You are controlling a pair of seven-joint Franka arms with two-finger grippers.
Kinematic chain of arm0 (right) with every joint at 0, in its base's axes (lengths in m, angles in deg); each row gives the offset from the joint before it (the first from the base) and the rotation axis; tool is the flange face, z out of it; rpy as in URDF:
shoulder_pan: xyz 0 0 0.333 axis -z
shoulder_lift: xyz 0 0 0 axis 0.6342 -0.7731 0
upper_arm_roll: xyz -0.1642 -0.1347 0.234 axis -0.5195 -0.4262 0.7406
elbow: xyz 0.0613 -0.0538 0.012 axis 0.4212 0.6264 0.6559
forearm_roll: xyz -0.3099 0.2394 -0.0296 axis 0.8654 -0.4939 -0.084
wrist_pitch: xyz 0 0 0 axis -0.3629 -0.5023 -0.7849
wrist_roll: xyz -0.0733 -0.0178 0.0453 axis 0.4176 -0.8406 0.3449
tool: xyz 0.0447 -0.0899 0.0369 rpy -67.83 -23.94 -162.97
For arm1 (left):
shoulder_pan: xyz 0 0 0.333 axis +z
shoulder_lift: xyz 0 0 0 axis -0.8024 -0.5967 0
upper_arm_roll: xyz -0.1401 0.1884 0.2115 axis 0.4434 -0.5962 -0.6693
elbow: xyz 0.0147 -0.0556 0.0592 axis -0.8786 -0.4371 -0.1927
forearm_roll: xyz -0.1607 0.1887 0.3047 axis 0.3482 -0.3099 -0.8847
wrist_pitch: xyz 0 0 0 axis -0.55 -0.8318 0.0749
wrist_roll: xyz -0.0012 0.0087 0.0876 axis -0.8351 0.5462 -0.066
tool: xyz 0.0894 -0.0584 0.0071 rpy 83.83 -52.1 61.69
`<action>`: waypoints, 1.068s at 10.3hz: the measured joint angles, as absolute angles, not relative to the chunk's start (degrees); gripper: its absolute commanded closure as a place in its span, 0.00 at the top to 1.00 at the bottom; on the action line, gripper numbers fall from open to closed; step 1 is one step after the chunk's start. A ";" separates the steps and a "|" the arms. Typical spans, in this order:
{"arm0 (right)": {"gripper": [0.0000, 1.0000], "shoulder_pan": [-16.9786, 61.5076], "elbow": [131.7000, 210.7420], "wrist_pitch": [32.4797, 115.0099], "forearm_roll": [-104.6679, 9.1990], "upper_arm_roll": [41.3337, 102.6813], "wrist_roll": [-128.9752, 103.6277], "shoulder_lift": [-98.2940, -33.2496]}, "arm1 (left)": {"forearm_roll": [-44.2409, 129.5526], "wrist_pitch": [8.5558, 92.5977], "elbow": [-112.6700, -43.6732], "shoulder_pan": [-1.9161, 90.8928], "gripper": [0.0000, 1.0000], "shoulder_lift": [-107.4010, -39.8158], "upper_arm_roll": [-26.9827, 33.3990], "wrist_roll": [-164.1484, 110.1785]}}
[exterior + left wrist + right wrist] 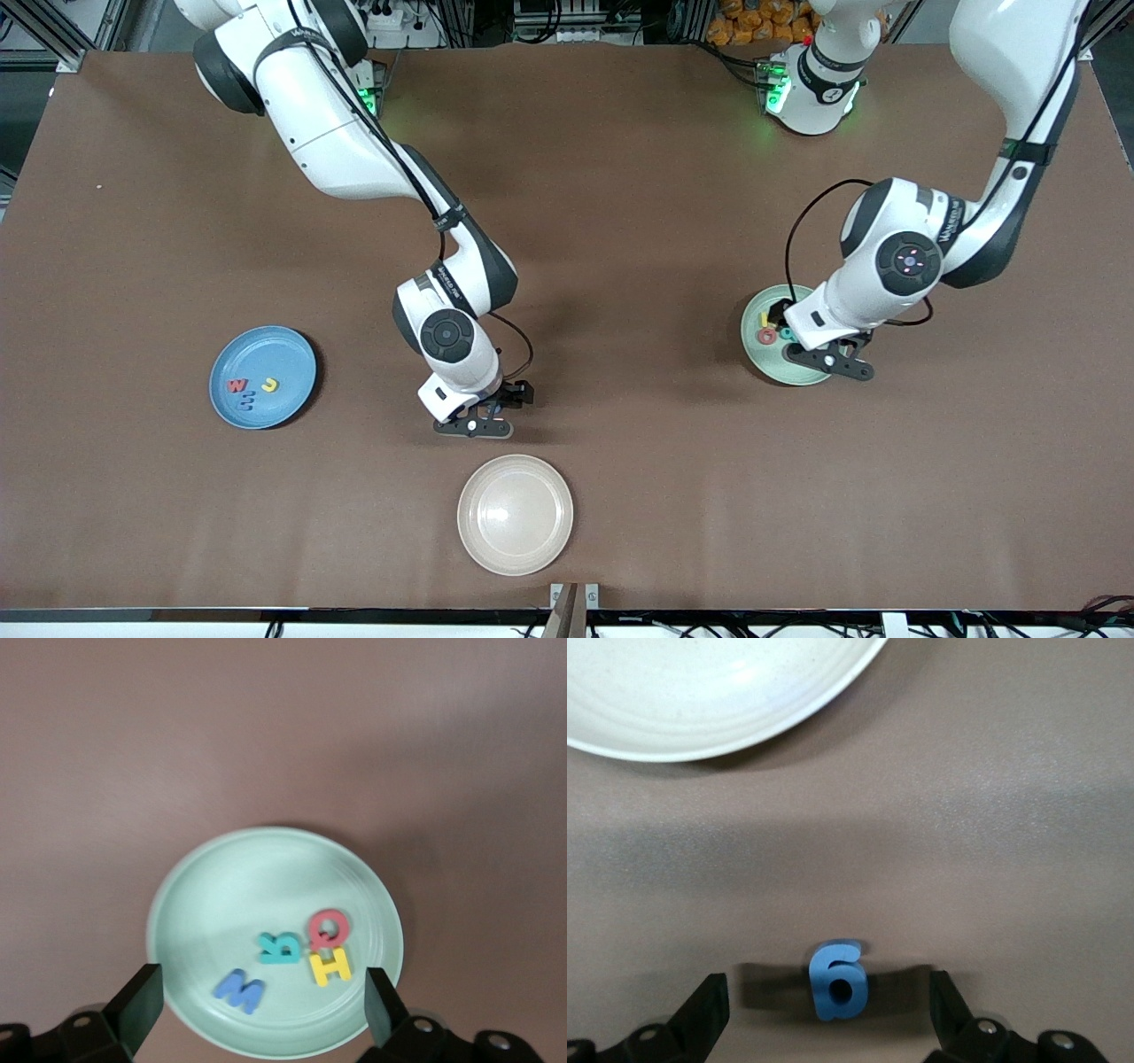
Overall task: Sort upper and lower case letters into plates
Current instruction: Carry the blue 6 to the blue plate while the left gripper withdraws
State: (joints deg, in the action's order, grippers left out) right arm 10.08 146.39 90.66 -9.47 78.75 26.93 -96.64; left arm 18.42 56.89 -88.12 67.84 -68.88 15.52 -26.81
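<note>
Right arm bent low mid-table, right claw (pixel 476 426) wide open, empty, straddling a blue piece (pixel 838 981) beside the cream plate (pixel 515 514). Left claw (pixel 829 359) hangs open, empty, over the mint plate (pixel 204 904) holding four letters (pixel 288 961). Blue plate (pixel 262 377) holds three.

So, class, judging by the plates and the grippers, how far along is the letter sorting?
Done: four letters lie in the mint plate and three in the blue plate. In hand: nothing; the open left gripper hangs over the mint plate, while the open right gripper straddles the blue letter on the table. Left: that last letter.
</note>
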 measured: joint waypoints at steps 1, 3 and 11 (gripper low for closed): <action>0.78 10.08 146.39 90.66 -9.45 78.75 26.93 -96.69 | 18.42 53.51 -83.68 67.89 1.00 -68.62 15.51 -26.76; 0.00 10.08 146.39 90.79 -7.64 78.74 26.95 -96.72 | 18.43 46.79 -74.03 67.88 1.00 -68.33 16.34 -26.76; 0.00 10.18 145.58 90.93 -6.22 78.65 27.12 -96.64 | 21.95 39.17 -62.48 67.58 1.00 -67.03 17.72 -26.75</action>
